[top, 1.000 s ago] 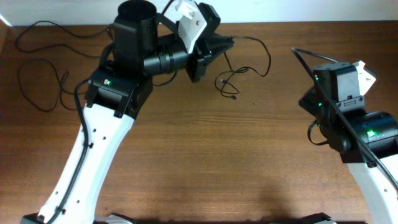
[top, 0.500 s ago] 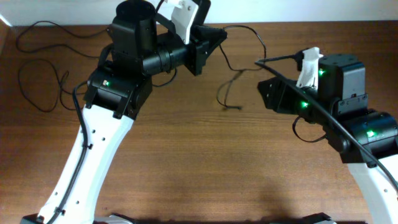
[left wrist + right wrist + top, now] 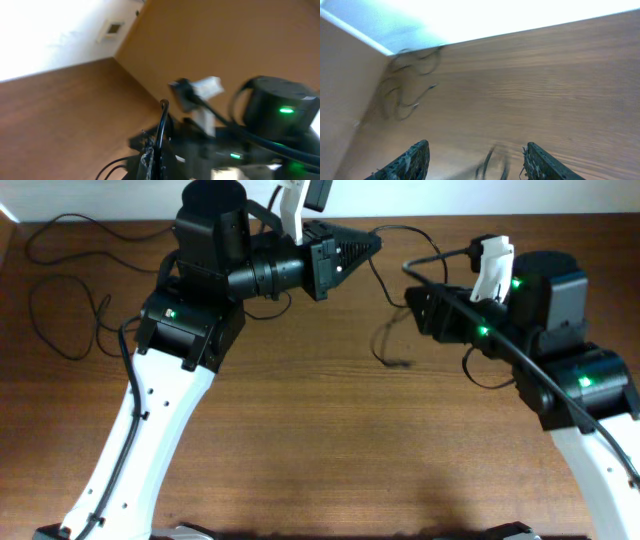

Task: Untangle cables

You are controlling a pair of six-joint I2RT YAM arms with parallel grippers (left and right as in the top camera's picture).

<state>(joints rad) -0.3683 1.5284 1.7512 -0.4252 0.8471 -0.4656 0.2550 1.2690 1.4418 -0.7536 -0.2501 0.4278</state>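
Three thin black cords are showing, as far as can be counted. Two cords point(image 3: 98, 315) are lying in loose loops on the worktop point(image 3: 300, 430) at far left. The third cord point(image 3: 380, 345) is dangling mid-scene, well apart from them. The left pincer point(image 3: 375, 242) is clamping this one partway along (the lower end is blurring above the wood). The right pincer point(image 3: 476, 146) is gaping wide, with the cord hanging in its gap, ungripped.
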